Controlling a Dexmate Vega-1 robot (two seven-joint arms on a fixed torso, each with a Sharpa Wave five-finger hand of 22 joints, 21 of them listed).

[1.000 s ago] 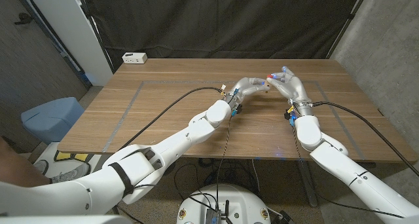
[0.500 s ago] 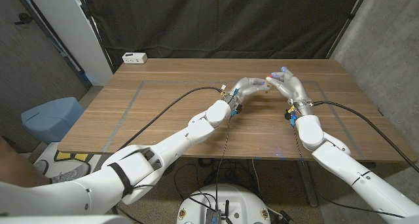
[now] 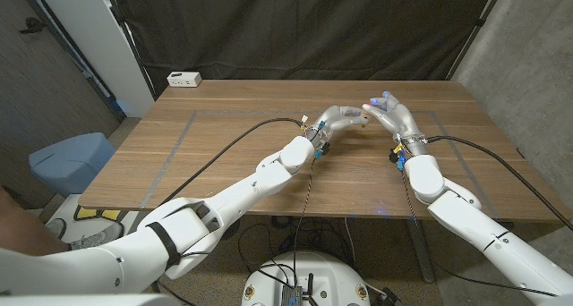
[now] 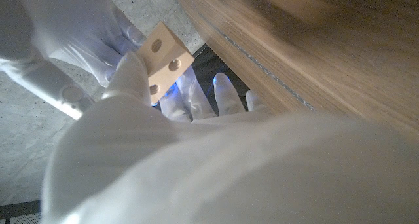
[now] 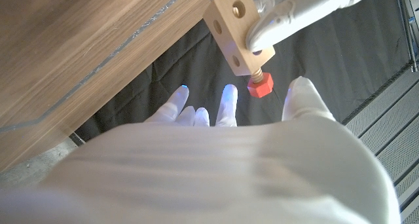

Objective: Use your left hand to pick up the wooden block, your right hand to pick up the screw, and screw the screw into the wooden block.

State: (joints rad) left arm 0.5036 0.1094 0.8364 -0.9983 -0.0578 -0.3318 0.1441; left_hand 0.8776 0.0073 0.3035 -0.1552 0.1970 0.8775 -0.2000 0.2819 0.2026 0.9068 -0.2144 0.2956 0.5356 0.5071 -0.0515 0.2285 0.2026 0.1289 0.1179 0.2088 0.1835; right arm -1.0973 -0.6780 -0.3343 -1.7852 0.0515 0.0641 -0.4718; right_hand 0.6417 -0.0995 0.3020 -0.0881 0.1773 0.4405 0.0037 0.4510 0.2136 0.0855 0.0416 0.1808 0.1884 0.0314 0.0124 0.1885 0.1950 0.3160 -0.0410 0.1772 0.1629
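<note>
Over the table, the left hand grips the wooden block with the red screw already started, threads still showing, while the right hand hovers spread beside it — more turning left.

A wooden table bears a white box.

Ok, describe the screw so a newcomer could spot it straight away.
Start at the far middle of the wooden table, where the two white hands meet above it. The left hand holds a pale wooden block with round holes. The screw sticks out of one block face in front of the right hand: its bright red hexagonal head is the only red thing there.
</note>
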